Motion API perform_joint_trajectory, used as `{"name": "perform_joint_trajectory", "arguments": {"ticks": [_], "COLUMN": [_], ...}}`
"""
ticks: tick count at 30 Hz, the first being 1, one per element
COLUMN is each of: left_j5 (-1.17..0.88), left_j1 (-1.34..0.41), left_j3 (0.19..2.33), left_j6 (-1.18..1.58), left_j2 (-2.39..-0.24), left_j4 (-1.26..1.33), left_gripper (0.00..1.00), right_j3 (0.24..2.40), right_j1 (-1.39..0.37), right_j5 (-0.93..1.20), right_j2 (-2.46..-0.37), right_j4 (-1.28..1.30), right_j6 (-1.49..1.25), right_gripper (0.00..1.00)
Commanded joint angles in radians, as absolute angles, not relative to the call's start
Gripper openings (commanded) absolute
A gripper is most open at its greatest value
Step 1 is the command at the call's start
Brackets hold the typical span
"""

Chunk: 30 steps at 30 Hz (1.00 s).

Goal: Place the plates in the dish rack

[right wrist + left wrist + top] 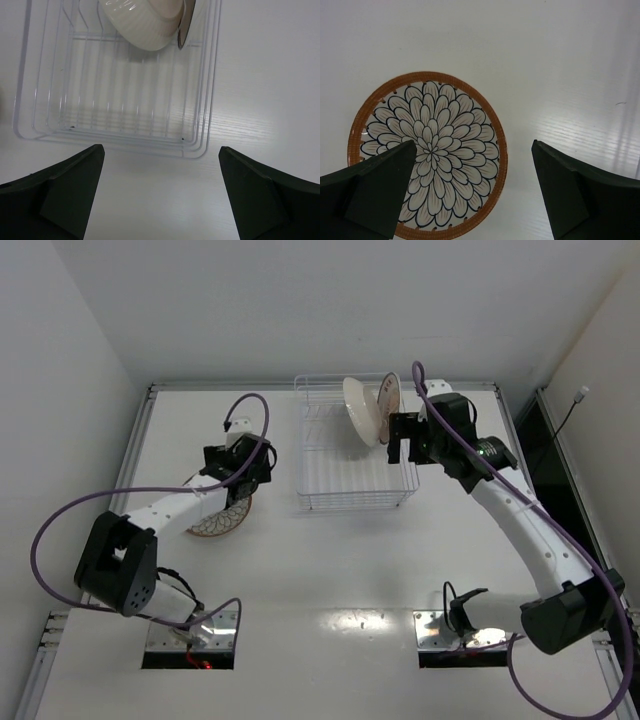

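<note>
– Plates first: how many are you counting?
– I am counting three. Two are standing on edge in the dish rack point(355, 480), at its far right corner. One is a pale plate point(362, 410) showing its ribbed underside, and a brown-edged plate point(390, 397) is leaning just beside it. The third, a petal-patterned plate point(427, 155) with an orange-brown rim, is lying flat on the table point(330, 580), well to the left of the dish rack.
– And the rest?
– One dish rack and two grippers.
– How is the flat plate lying against the jaws?
– The left gripper point(473, 150) is hovering above it with jaws spread wide, gripping nothing. In the left wrist view the plate is sitting off-centre. One finger is overlapping its lower edge, and the other is hanging over bare table, clear of the rim.
– And the other arm?
– The right gripper point(161, 150) is showing by the dish rack's right rim in the overhead view, jaws likewise gaping wide and carrying nothing. In its wrist view the rack's nearer rim is running across just ahead of the fingertips. The two standing plates are sitting at the rack's far end, apart from both fingers.
</note>
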State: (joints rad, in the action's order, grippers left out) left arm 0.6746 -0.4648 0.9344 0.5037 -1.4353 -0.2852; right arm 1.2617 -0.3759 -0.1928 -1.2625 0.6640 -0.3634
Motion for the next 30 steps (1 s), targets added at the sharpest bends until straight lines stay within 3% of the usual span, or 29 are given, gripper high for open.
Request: {"name": "perform_joint_trajectory", "arguments": {"ticks": [1,9,18,21,22,25,30], "left_j5": [0.613,0.52,0.5,0.518,0.518,0.518,0.528], "left_j1": [-0.442,-0.442,-0.442,-0.442,-0.442,-0.442,-0.442], "left_j3": [0.951,0.951,1.009,1.009,1.009,1.019,1.058], "left_j6": [0.471,0.451,0.46,0.469,0.48,0.48,0.48], "left_j2": [-1.468,-1.575,-1.724,-1.738,-1.752,-1.773,-1.839], "left_j4": [-0.307,-0.316,-0.413,-0.434,-0.446,-0.457,-0.505], "left_gripper": [1.0,1.0,0.85,0.72,0.61,0.45,0.05], "right_j3": [1.25,1.181,1.192,1.203,1.203,1.212,1.223], "right_j1": [-0.383,-0.374,-0.374,-0.374,-0.374,-0.374,-0.374], "right_j5": [-0.141,-0.121,-0.121,-0.13,-0.13,-0.14,-0.149], "right_j2": [-1.24,-1.187,-1.187,-1.187,-1.187,-1.178,-1.169], "right_j4": [0.615,0.607,0.617,0.626,0.626,0.635,0.653], "right_j6": [-0.371,-0.38,-0.371,-0.371,-0.371,-0.362,-0.353], "right_gripper": [0.96,0.96,0.96,0.96,0.96,0.96,0.96]}}
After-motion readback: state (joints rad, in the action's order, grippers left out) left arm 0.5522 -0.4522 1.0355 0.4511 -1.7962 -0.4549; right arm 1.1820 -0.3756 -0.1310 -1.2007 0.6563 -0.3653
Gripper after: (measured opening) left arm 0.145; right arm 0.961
